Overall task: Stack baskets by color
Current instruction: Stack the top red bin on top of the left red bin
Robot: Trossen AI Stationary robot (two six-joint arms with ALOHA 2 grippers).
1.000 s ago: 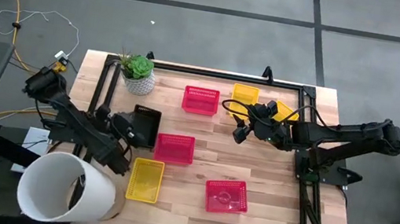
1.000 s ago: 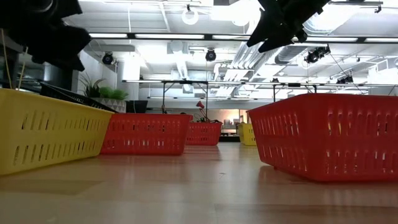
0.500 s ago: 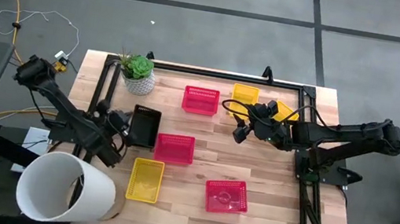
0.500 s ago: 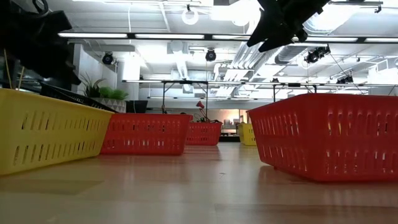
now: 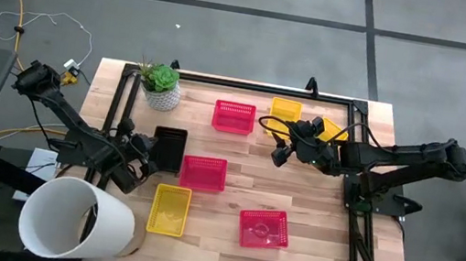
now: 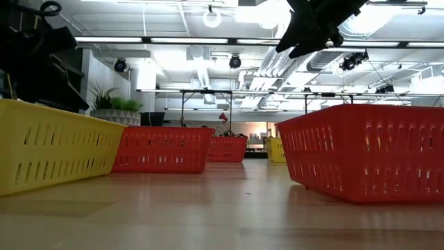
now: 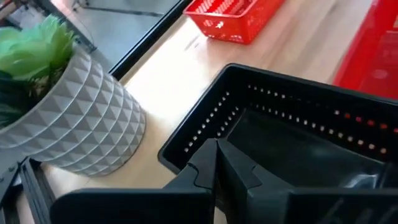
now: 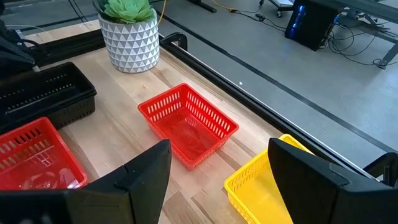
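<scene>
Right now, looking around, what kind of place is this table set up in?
Probably a robotics lab or workshop: two arms mounted at a wooden table, bare concrete floor with loose cables, and open ceiling ducts over more tables behind.

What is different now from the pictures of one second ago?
The left gripper, jaws shut on the near wall of the black latticed plastic basket, has swung that basket from tilted to square beside the pink-red plastic basket. The right gripper stayed open above the table; the other baskets did not move.

Plant pot (image 5: pixel 162 92) behind baskets (image 5: pixel 203 172); bucket (image 5: pixel 76 220) apparently front-left.
</scene>
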